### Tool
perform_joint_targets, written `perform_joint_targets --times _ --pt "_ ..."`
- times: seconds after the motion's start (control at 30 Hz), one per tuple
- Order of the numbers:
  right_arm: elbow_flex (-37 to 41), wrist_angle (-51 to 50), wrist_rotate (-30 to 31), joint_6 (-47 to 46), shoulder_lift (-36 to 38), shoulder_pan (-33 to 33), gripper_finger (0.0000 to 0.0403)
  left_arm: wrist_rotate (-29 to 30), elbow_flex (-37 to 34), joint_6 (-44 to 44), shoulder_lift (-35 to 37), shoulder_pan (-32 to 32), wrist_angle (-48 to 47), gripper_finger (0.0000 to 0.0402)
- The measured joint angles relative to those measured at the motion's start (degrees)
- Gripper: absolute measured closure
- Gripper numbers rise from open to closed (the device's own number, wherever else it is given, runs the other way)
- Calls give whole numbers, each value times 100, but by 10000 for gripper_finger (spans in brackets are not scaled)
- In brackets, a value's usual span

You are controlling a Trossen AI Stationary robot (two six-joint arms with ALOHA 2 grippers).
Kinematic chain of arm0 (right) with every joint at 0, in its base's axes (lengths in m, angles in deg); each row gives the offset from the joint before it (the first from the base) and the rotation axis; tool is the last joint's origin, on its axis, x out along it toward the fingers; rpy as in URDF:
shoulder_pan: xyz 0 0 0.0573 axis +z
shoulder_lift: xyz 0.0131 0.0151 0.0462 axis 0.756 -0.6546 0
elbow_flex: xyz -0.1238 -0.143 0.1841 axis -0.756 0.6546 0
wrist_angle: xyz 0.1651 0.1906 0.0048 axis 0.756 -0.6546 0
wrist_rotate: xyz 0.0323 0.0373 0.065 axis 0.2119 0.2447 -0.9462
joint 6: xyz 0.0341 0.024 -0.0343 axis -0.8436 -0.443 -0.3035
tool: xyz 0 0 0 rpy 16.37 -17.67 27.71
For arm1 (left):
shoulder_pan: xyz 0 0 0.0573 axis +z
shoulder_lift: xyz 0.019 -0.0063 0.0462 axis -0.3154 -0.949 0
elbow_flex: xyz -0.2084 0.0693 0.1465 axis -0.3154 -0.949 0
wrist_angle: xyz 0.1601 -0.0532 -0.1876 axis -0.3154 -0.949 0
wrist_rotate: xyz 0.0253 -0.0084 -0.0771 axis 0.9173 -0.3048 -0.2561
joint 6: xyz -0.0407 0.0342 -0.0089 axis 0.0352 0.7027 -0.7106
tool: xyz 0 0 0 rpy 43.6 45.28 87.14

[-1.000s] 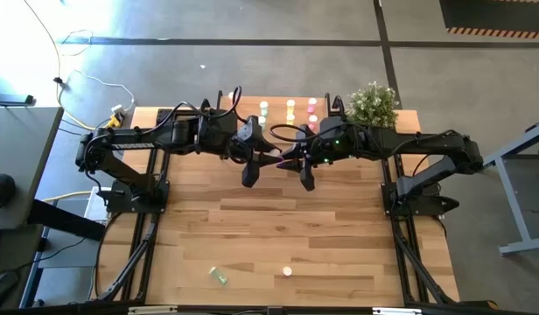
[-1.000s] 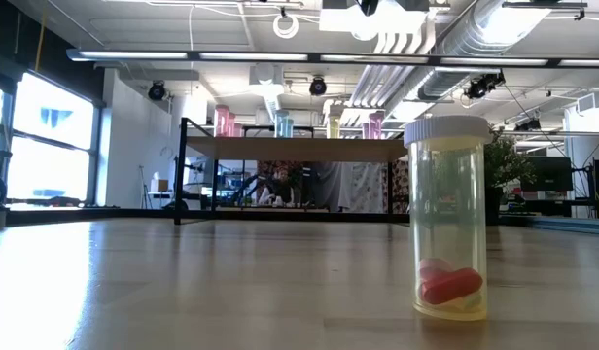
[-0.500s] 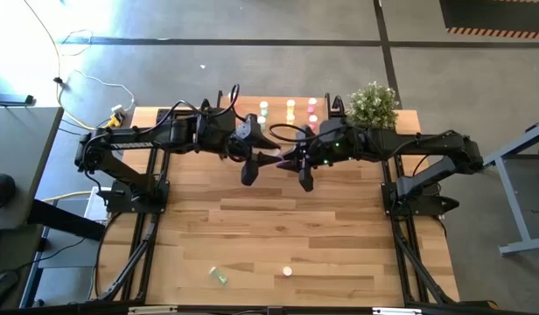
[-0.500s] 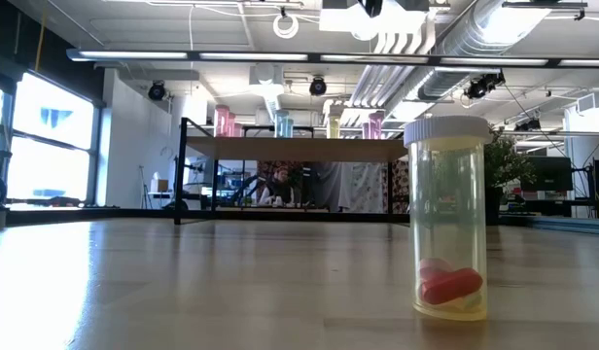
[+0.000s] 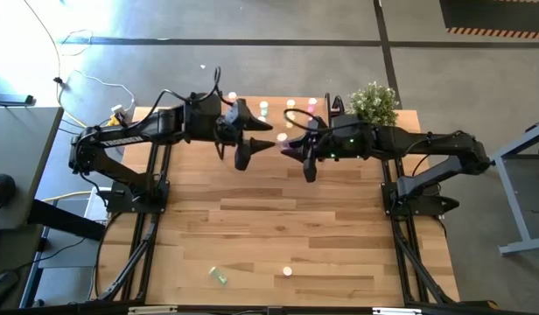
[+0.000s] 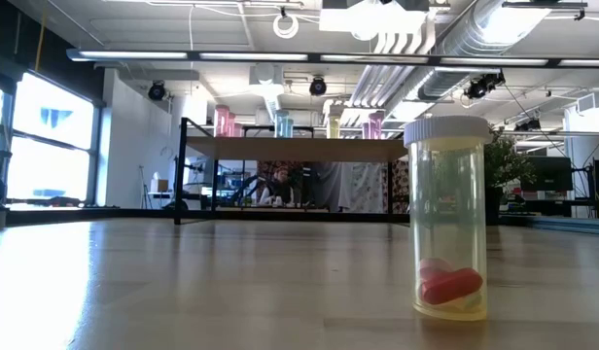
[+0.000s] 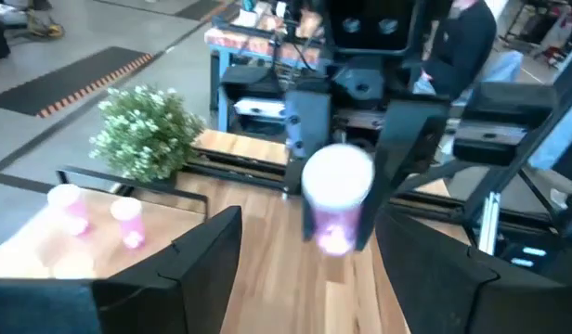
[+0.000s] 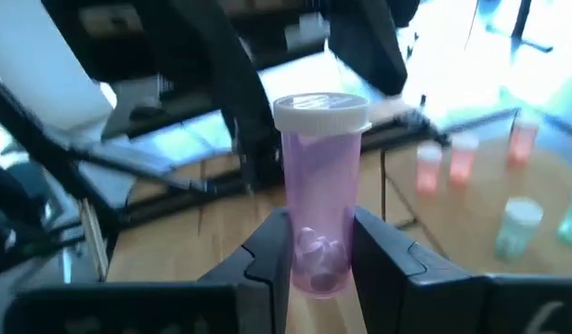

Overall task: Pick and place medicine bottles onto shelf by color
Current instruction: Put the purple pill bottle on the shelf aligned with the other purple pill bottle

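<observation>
A bottle (image 5: 287, 271) and another bottle (image 5: 220, 276) lie well before the shelf (image 5: 278, 111).

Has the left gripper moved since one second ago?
Yes. In the high view the left gripper, now open, has drawn back from the right gripper, toward the shelf.

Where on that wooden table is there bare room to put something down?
Most of the table is free: the wide stretch between the two hands and the near edge holds only a green bottle and a yellow bottle. The back is crowded: the shelf with bottles, the plant, and both hands.
</observation>
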Motion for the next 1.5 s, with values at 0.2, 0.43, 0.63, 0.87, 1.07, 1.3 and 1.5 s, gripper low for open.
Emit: perform_joint_targets --times 0.2,0.43,0.63,0.87,1.07,1.3,1.5 --pt "0 643 201 102 64 2 326 -97 0 -152 46 48 175 161" --pt "0 1198 206 349 58 2 326 -214 0 -157 55 38 711 161" --pt "0 1318 122 427 58 2 326 -210 0 -349 52 39 1167 161" --pt "0 1586 54 497 56 8 327 -187 -2 -398 -125 22 1395 161" --pt "0 1565 41 498 53 28 327 -188 -2 -411 -207 30 1743 167" --pt "0 1578 46 498 51 26 327 -257 -2 -407 -203 30 1797 221" --pt "0 1652 58 498 47 23 327 -299 -2 -409 -203 30 1745 256"
